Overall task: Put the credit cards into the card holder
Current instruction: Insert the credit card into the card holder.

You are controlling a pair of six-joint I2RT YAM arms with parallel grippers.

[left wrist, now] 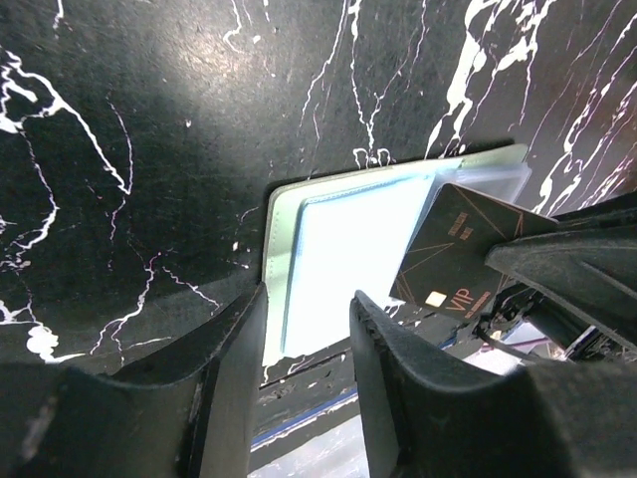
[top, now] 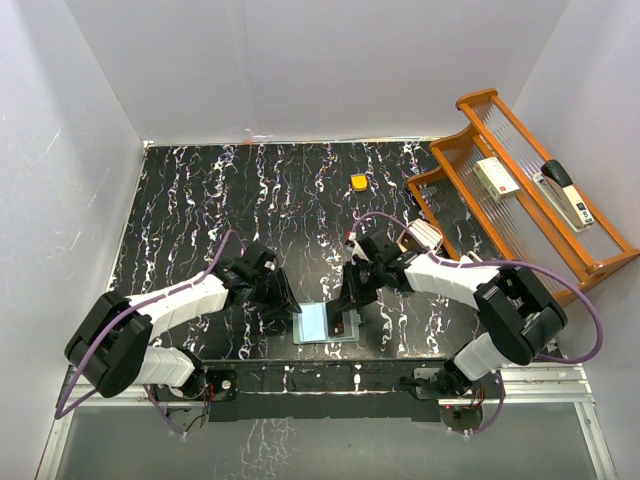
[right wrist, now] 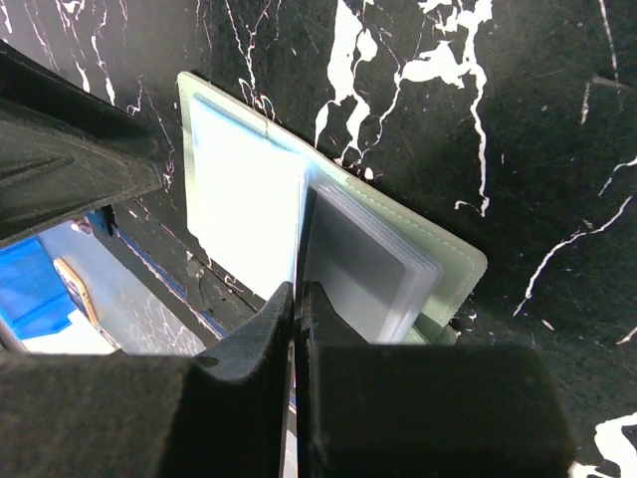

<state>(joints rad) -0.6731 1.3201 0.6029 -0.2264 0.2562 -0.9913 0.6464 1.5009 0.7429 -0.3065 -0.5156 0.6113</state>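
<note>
Looking down on a black table (top: pixel 200 200) veined in white, with white walls (top: pixel 300 60) on three sides. There's a wooden rack (top: pixel 520 180) off to my right and a small orange block (top: pixel 359 182) far out near the middle.

The card holder (top: pixel 318 323) lies open and flat at the near edge, between my two claws. Its long side runs left to right and its fold points away from me.

My right claw (right wrist: pixel 297 289) is pinched tight on a dark card (left wrist: pixel 453 254), tilted up over the holder's right half, where the clear sleeves (right wrist: pixel 368 264) are stacked. From my right wrist that card is only a thin line between the fingers (right wrist: pixel 249 349). My left wrist shows its face, with gold lines and "VIP".

My left claw (left wrist: pixel 307 294) stands narrowly parted over the holder's left edge, with nothing gripped that I can see.
</note>
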